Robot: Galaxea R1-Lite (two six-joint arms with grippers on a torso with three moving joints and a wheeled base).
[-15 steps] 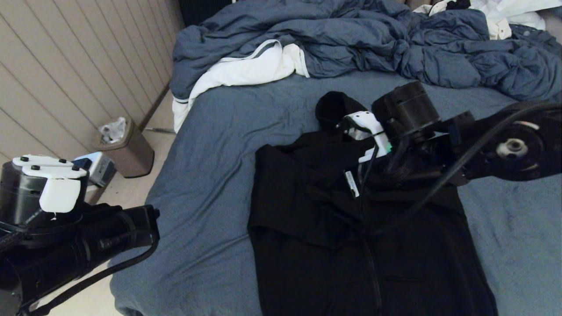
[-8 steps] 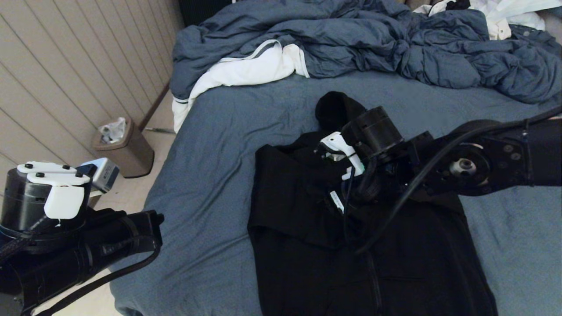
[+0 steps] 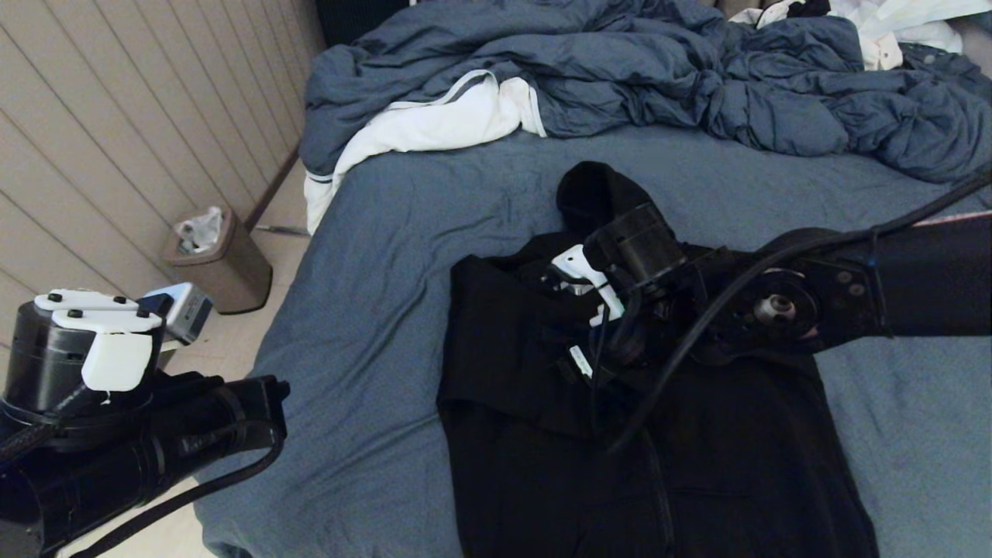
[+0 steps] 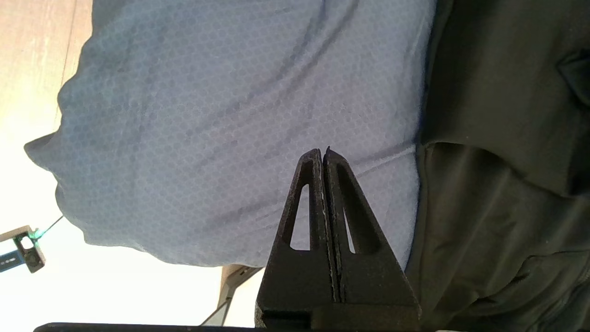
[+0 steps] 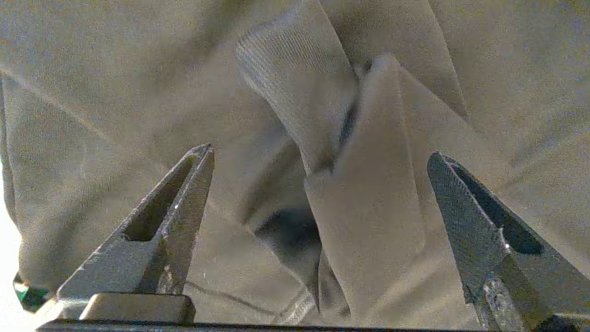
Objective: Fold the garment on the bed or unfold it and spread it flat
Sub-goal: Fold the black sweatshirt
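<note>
On the bed [image 3: 403,256], the hoodie [image 3: 697,465] lies bunched beneath the wide-open right gripper [image 5: 318,193], where several layers could be pinched together; the left gripper [image 4: 325,161], clamped empty, is parked aside.

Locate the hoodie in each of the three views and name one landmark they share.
Head view: the hoodie lies at lower centre on the bed, under the right arm.
Left wrist view: it fills the right side, beside the blue sheet and the left gripper.
Right wrist view: its folds fill the picture between the right gripper's fingers.
Shared landmark: the hoodie's own fabric; the sheet shows only in two views.
</note>
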